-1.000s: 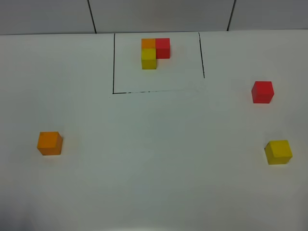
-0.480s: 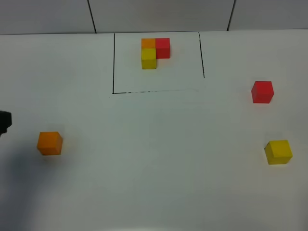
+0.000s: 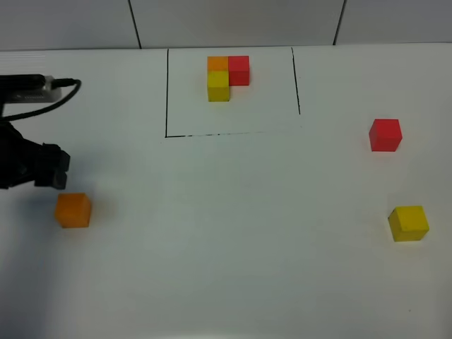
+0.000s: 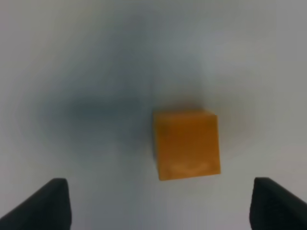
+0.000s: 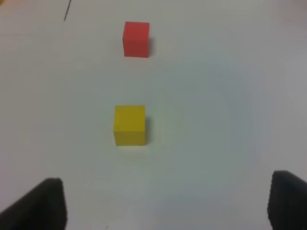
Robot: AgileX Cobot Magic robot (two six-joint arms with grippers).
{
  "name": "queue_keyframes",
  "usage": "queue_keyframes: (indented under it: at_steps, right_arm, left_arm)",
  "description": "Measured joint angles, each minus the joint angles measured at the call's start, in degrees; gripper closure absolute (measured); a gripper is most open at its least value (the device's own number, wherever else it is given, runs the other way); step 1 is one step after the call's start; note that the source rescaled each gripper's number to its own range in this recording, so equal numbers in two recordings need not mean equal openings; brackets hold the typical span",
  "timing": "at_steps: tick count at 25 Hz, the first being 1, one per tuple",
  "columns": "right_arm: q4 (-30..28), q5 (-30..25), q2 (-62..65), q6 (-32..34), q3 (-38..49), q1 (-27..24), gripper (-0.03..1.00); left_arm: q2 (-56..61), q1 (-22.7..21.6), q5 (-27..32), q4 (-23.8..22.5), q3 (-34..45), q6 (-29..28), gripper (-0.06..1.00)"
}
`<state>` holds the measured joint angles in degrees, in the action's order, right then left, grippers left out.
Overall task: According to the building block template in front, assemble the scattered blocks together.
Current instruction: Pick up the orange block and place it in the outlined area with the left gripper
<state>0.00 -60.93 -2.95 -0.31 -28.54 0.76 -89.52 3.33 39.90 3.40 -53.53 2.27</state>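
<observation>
Nearest on the white bench [image 3: 226,282] lies the yellow block [image 3: 408,223], far out on the right side and alone. The right hand [image 5: 168,203] shows only in its own wrist view. Its two dark fingertips [image 5: 48,203] stand wide apart with nothing between them, so it is open and holds nothing. The yellow block lies well ahead of it, and the red block [image 3: 385,135] is farther on, roughly in the same line.

A little farther back, on the left side, sits the orange block [image 3: 73,210]. The left hand [image 4: 162,205] hangs close to it at the left edge of the high view, also open and empty. In its wrist view the fingertips stand wide to either side, and the orange block lies just beyond them, touching neither.

Farther back on the right is the red block, well apart from the yellow one.

Farthest, by the bench's back edge, the building block template [image 3: 227,76] stands inside a thin black rectangle [image 3: 167,92], about midway across it. Its orange cube is at the back, with red touching it on the right and yellow touching it in front.
</observation>
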Motion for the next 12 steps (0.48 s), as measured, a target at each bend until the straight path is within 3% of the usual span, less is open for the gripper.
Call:
queue_keyframes:
  at_steps: [6,12]
  right_arm:
    - [0.0,0.0,0.0,0.0,0.0,0.0,0.24]
    - [0.0,0.0,0.0,0.0,0.0,0.0,0.24]
  left_arm:
    - [-7.57,3.36,-1.82,0.12,0.0,-0.91,0.24]
    - [-9.83,3.64,-3.73,0.14,0.0,-3.8,0.24]
